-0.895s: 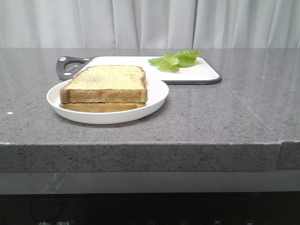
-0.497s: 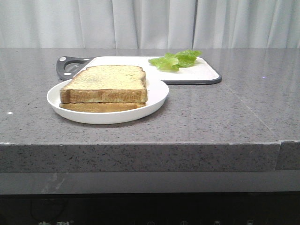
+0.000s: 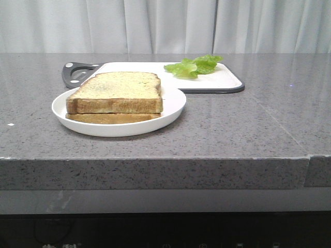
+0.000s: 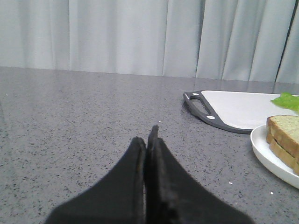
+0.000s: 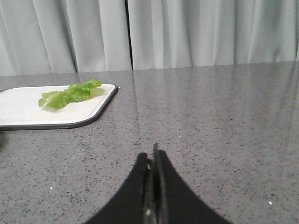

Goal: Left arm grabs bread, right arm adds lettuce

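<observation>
A big gray stone counter (image 3: 248, 129) fills the room in front of pale curtains (image 3: 165, 26). On it lies a white cutting board (image 3: 217, 80) with a dark rim and handle. A round white plate (image 3: 173, 106) sits in front of the board. The bread (image 3: 116, 93) is on the plate, stacked on a thinner toast slice (image 3: 111, 118). The lettuce (image 3: 194, 65) rests on the board's far right part. The left gripper (image 4: 147, 140) is pinched together and holds nothing. The right gripper (image 5: 153, 156) is pinched together too, well away from the lettuce.
</observation>
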Controlling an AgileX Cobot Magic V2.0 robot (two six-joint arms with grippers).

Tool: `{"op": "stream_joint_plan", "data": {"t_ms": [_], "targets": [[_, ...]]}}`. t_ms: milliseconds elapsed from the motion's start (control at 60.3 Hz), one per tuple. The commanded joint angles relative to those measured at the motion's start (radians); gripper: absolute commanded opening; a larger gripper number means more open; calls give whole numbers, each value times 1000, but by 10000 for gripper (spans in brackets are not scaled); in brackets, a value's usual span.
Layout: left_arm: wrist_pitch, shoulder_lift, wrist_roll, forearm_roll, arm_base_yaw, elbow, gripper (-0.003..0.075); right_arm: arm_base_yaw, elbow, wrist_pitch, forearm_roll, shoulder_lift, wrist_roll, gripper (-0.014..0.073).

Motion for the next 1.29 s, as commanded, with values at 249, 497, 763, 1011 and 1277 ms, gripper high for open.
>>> {"op": "stream_joint_plan", "data": {"t_ms": [249, 497, 763, 1011, 1277], "targets": [[-94, -17, 0, -2, 2, 3, -20, -7, -5, -96, -10, -23, -8, -116], [11, -8, -4, -82, 2, -195, -20, -7, -173, 62, -10, -21, -7, -116], [361, 148, -4, -88, 2, -562, -20, -7, -478, 257, -10, 83, -8, -116], [605, 351, -4, -88, 2, -774, -20, -7, -680, 449, -10, 264, -8, -116], [622, 459, -4, -91, 2, -771, -20, -7, -695, 588, -10, 404, -8, -116]]}}
